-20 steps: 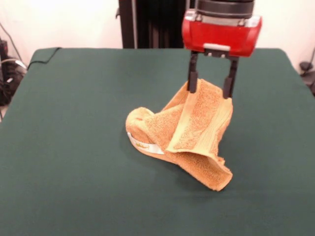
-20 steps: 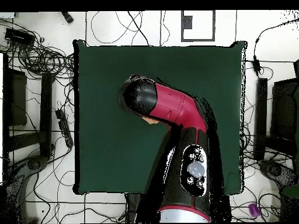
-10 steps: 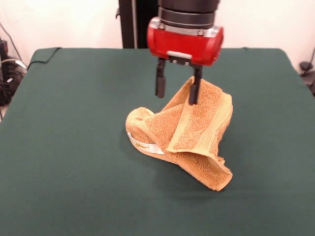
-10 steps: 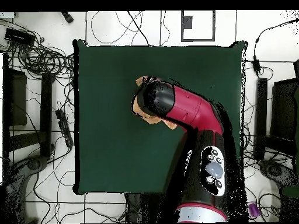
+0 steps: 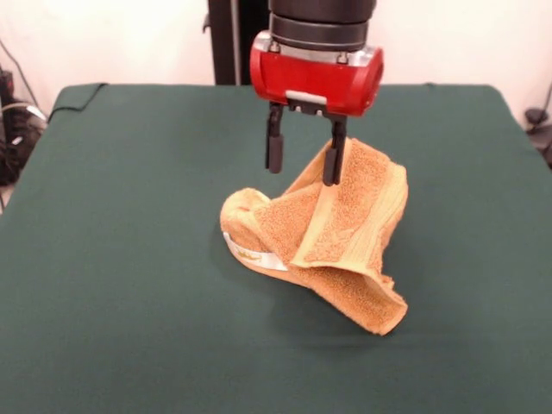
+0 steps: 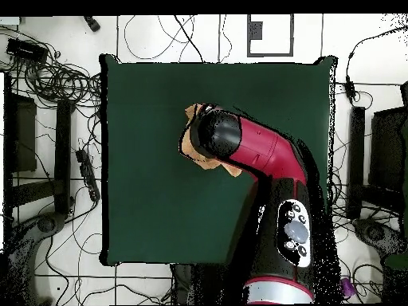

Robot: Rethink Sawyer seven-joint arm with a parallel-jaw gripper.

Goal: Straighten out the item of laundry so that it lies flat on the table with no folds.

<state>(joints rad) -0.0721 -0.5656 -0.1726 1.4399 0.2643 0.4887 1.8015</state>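
Terry cloth, orange-tan and soft: the towel (image 5: pixel 332 241) sits crumpled near the middle of the green table (image 5: pixel 112 259), one part propped up in a loose peak, a white label low at its left. It should be light and limp, draping from wherever it is lifted. The pincer (image 5: pixel 301 160) hangs with jaws spread and nothing between them, one finger just in front of the raised top edge. A free corner or that upper edge looks the best hold; thick folds may slip.

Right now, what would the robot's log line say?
gripper: open, above towel's raised fold | towel: crumpled, not flat | table: green cloth
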